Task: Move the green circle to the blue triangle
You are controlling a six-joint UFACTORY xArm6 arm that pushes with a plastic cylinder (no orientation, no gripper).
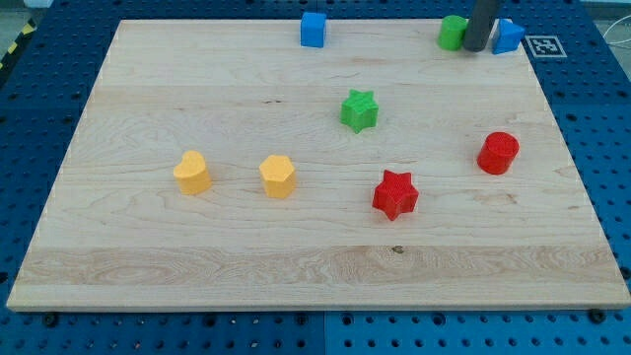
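The green circle [453, 32] sits at the view's top right edge of the wooden board [315, 247]. The blue triangle [509, 36] lies a little to its right, near the board's top right corner. My rod comes down between them, and my tip [475, 47] rests on the board in the gap, close beside both blocks. The rod hides the green circle's right edge.
A blue cube [313, 30] sits at the top middle. A green star [359, 109] is in the centre, a red star [395, 194] below it, a red cylinder [498, 153] at the right. Two yellow blocks [192, 173] [278, 177] lie at the left.
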